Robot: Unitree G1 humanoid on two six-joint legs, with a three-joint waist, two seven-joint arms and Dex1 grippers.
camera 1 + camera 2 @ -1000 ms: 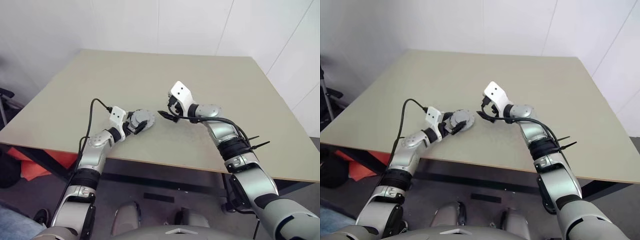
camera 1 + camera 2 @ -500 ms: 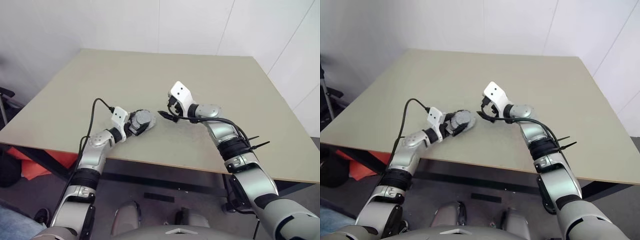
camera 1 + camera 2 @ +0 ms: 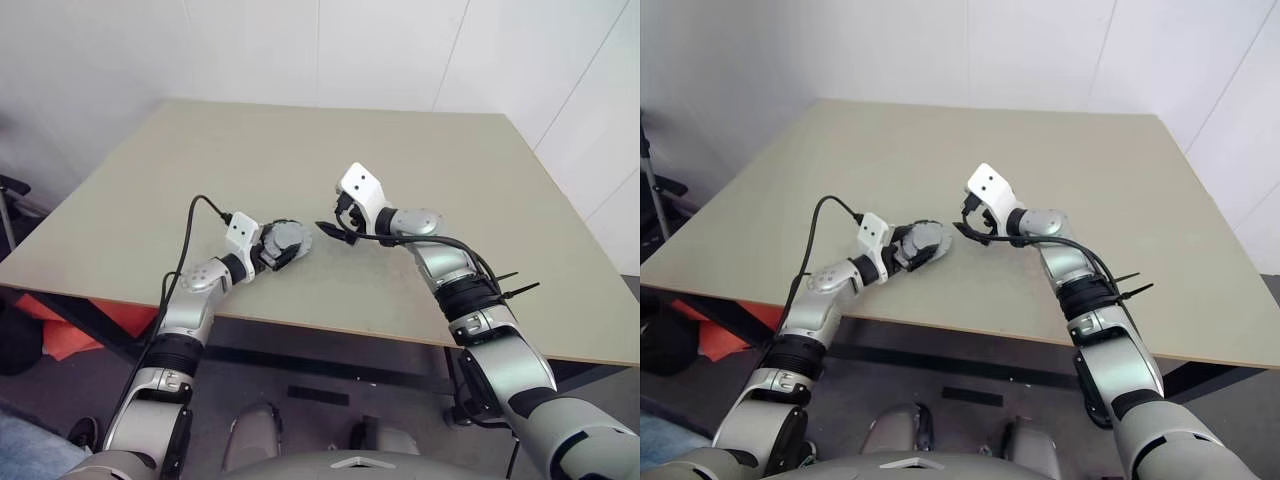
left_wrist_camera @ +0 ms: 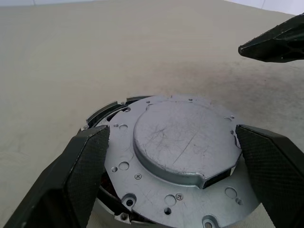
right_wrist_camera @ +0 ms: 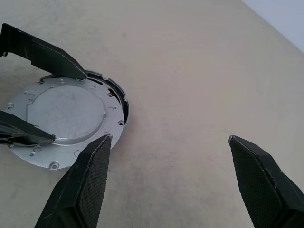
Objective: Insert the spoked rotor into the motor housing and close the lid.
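The left gripper point(image 4: 173, 156) is reaching in from the near left with its two black fingers point(image 4: 85, 166) spread as wide as they go, one on each side of a round silvery disc, and the pads are sitting right at its rim; whether they are actually pressing on the metal is hard to judge, so this is reading as an open hand bracketing the part rather than a firm grasp. That disc is the lid point(image 4: 178, 161), lying on top of the motor housing point(image 4: 111, 109), which is resting on the table point(image 3: 400, 150) near its front edge, a little left of the middle. The lid is showing a raised flat centre ringed with small holes and screws (its face is scuffed with fine scratches), and it seems to be sitting slightly off-centre or tilted, since a crescent of the housing's dark edge is peeking out on the far left side and a hint of copper-brown winding is showing beneath the near edge. The spoked rotor cannot be made out, presumably being under the lid if it is there at all. The right gripper point(image 5: 166, 185) is hovering just to the right of the housing, above the tabletop, its fingers point(image 5: 85, 190) also fully parted and empty, pointing left toward the left gripper with a bare stretch of beige table between its tips. A black cable point(image 3: 185, 235) is looping up from the left wrist.
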